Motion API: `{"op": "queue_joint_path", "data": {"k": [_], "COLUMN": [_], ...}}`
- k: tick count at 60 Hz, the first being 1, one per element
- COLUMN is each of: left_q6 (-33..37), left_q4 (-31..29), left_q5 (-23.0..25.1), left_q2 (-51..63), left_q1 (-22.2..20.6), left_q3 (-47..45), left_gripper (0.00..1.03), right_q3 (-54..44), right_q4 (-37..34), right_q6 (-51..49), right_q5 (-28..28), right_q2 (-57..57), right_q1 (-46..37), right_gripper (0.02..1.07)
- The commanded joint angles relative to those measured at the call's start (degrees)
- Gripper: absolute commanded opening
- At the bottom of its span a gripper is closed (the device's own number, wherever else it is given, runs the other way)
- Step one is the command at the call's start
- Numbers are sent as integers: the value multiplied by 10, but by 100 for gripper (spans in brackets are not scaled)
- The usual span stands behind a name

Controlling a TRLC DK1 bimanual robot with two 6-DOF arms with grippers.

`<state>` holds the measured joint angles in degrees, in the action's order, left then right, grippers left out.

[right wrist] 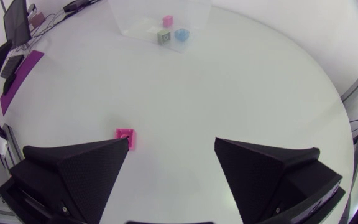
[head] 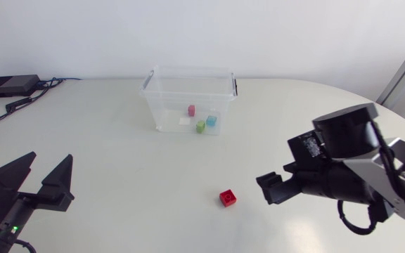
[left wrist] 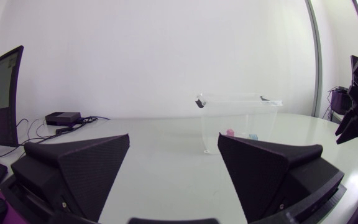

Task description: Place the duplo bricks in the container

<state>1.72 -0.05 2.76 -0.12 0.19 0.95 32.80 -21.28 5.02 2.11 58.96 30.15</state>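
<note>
A red duplo brick (head: pixel 227 198) lies on the white table, just left of my right gripper (head: pixel 271 188), which hovers above the table. In the right wrist view that brick (right wrist: pixel 125 137) sits at the tip of one finger, outside the gap of the open gripper (right wrist: pixel 171 163). The clear container (head: pixel 188 88) stands at the back middle, holding a red brick (head: pixel 191 110), a green brick (head: pixel 200 126) and a blue brick (head: pixel 211 121). My left gripper (head: pixel 50 160) rests open at the front left, empty, facing the container (left wrist: pixel 238 106).
A pale flat piece (head: pixel 184 121) lies on the container's floor beside the bricks. A black box (head: pixel 9 85) and cables sit at the table's back left corner. The container's black lid clips (head: pixel 235 87) stick out at its sides.
</note>
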Motion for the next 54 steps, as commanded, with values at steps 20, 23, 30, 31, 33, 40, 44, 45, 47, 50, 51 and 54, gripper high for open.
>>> {"op": "queue_joint_path", "data": {"k": [20, 23, 30, 31, 33, 40, 44, 45, 47, 50, 51, 54], "left_q6": [7, 7, 7, 7, 7, 7, 7, 7, 7, 7, 7, 7], "left_q4": [7, 7, 7, 7, 7, 7, 7, 7, 7, 7, 7, 7], "left_q5": [6, 6, 6, 6, 6, 6, 6, 6, 6, 6, 6, 6], "left_q2": [-7, -7, -7, -7, -7, -7, -7, -7, -7, -7, -7, -7], "left_q1": [-2, -2, -2, -2, -2, -2, -2, -2, -2, -2, -2, -2], "left_q3": [-10, -10, -10, -10, -10, -10, -10, -10, -10, -10, -10, -10], "left_gripper": [100, 100, 100, 100, 100, 100, 100, 100, 100, 100, 100, 100], "right_q3": [72, 77, 90, 91, 95, 107, 118, 122, 126, 133, 136, 141], "right_q4": [-17, -17, -16, -16, -16, -17, -18, -19, -20, -21, -21, -21], "right_q6": [58, 58, 55, 55, 55, 54, 54, 54, 54, 55, 55, 56], "right_q5": [18, 17, 12, 11, 7, 6, 1, -2, -3, -5, -7, -7], "right_q2": [194, 213, 252, 254, 264, 289, 303, 308, 312, 324, 328, 337], "right_q1": [102, 108, 111, 111, 112, 121, 122, 122, 122, 122, 122, 122], "right_gripper": [102, 102, 102, 102, 102, 102, 102, 102, 102, 102, 102, 102]}}
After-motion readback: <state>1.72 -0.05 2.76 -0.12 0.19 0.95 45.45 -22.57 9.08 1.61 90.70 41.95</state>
